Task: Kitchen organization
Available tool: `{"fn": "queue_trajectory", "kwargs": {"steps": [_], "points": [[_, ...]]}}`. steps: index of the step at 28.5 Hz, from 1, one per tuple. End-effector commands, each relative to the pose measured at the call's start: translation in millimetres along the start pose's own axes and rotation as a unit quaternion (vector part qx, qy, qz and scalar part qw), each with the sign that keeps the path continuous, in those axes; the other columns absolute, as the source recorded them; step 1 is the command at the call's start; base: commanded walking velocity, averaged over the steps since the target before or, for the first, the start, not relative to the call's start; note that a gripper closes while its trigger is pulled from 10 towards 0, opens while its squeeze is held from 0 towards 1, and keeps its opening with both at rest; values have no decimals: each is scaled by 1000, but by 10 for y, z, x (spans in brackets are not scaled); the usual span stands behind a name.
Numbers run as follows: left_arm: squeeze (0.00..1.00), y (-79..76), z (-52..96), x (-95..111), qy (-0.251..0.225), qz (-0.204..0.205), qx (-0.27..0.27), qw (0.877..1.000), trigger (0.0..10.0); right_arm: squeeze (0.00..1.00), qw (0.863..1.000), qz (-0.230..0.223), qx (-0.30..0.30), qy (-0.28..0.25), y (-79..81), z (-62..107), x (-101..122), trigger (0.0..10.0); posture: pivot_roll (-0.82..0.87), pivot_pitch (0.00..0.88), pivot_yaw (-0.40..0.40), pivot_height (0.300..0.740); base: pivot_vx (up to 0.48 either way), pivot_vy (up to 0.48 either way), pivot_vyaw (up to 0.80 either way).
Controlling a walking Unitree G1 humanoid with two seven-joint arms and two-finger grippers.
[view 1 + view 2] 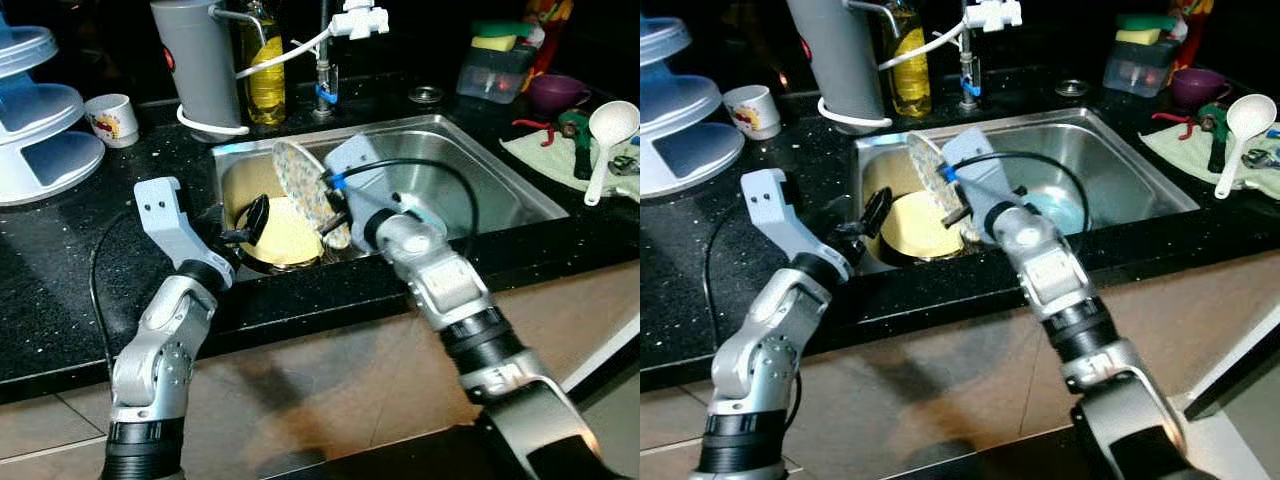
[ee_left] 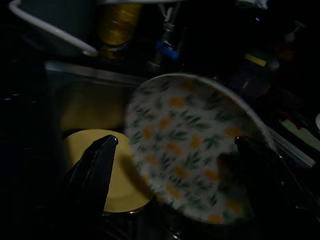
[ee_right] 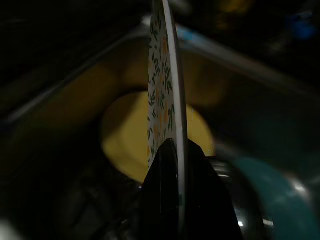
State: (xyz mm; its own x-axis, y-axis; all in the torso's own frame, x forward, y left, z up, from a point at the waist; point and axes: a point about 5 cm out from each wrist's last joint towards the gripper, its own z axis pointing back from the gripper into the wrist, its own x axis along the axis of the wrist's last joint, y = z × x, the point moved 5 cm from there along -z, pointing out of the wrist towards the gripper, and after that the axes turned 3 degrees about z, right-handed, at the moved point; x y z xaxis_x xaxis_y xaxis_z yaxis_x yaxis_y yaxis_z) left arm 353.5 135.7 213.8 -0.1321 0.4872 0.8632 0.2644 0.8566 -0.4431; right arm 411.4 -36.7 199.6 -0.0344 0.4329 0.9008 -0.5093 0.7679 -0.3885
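My right gripper (image 1: 335, 225) is shut on the lower edge of a floral plate (image 1: 305, 190), holding it upright and tilted over the left part of the steel sink (image 1: 470, 170). In the right wrist view the plate (image 3: 165, 100) stands edge-on between the fingers (image 3: 200, 200). A yellow plate (image 1: 285, 240) lies flat in the sink beneath it. My left gripper (image 1: 255, 222) hangs open over the sink's left edge, just left of the floral plate. In the left wrist view its fingers (image 2: 95, 165) are spread in front of the plate's patterned face (image 2: 190, 150).
Behind the sink stand a grey jug (image 1: 200, 60), an oil bottle (image 1: 265, 70) and the faucet (image 1: 325, 80). A cup (image 1: 112, 118) and a blue tiered rack (image 1: 40, 110) are at the left. At the right are a white ladle (image 1: 610, 135), a purple bowl (image 1: 558, 92) and a sponge container (image 1: 495, 60).
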Motion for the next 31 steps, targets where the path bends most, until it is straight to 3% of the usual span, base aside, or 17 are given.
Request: {"fn": "queue_trajectory", "kwargs": {"steps": [1, 4, 5, 6, 7, 9, 11, 12, 14, 15, 16, 17, 18, 19, 20, 29, 31], "points": [[0, 27, 15, -8, -1, -3, 7, 1000, 10000, 0, 1000, 26, 7, -4, 65, -54, 127, 10000, 31, 0, 3, 740, 0, 0, 0], [0, 20, 11, -10, -1, -3, 7, 1000, 10000, 0, 997, 59, -20, 40, 27, -138, -7, 10000, 33, 0, 2, 740, 0, 0, 0], [0, 14, 13, -21, 1, -5, 6, 1000, 10000, 263, 996, 58, -30, 58, -3, -157, -62, 10000, 33, 0, 2, 740, 0, 0, 0], [0, 14, 13, -21, 1, -5, 6, 1000, 10000, 263, 996, 58, -30, 58, -3, -157, -62, 10000, 33, 0, 2, 740, 0, 0, 0], [0, 11, 14, -29, 2, -6, 6, 1000, 10000, 1000, 995, 57, -35, 68, -21, -169, -93, 10000, 43, 0, 1, 740, 0, 0, 0], [0, 6, 19, -39, 4, -7, 5, 1000, 10000, 1000, 995, 56, -44, 71, -41, -179, -98, 10000, 43, 0, 2, 740, 0, 0, 0], [0, -4, 39, -77, 12, -13, 3, 1000, 10000, 1000, 995, -20, -94, 27, -204, -172, 4, 10000, 43, 0, 6, 740, 0, 0, 0], [0, -4, 39, -77, 12, -13, 3, 1000, 10000, 1000, 995, -20, -94, 27, -204, -172, 4, 10000, 43, 0, 6, 740, 0, 0, 0], [0, -18, 49, -103, 18, -28, -1, 999, 10000, 1000, 984, -102, -141, -25, -408, -97, 62, 10000, 43, 0, 7, 740, 0, 0, 0], [0, -18, 49, -103, 18, -28, -1, 999, 10000, 1000, 984, -102, -141, -25, -408, -97, 62, 10000, 43, 0, 7, 740, 0, 0, 0], [0, -24, 49, -116, 22, -41, -2, 999, 10000, 43, 976, -140, -160, -46, -515, -49, 49, 10000, 43, 0, 7, 740, 0, 0, 0], [0, -24, 49, -116, 22, -41, -2, 999, 10000, 43, 976, -140, -160, -46, -515, -49, 49, 10000, 43, 0, 7, 740, 0, 0, 0], [0, -38, 49, -130, 25, -53, -6, 998, 10000, 0, 962, -204, -160, -80, -627, 24, 22, 10000, 42, 0, 10, 740, 0, 0, 0], [0, -47, 52, -156, 31, -67, -9, 997, 10000, 0, 922, -331, -124, -158, -790, 209, -33, 10000, 36, 0, 13, 740, 0, 0, 0], [0, -53, 52, -158, 31, -72, -11, 997, 10000, 0, 905, -368, -92, -194, -804, 290, -25, 10000, 33, 0, 14, 740, 0, 0, 0], [0, -116, 52, -163, 32, -91, -27, 995, 10000, 0, 856, -424, 10, -295, -663, 627, -20, 10000, 32, 0, 22, 740, 0, 0, 0], [0, -109, 54, -146, 29, -90, -25, 995, 10000, 0, 852, -425, 26, -304, -590, 656, -3, 10000, 32, 0, 22, 740, 0, 0, 0]]}}
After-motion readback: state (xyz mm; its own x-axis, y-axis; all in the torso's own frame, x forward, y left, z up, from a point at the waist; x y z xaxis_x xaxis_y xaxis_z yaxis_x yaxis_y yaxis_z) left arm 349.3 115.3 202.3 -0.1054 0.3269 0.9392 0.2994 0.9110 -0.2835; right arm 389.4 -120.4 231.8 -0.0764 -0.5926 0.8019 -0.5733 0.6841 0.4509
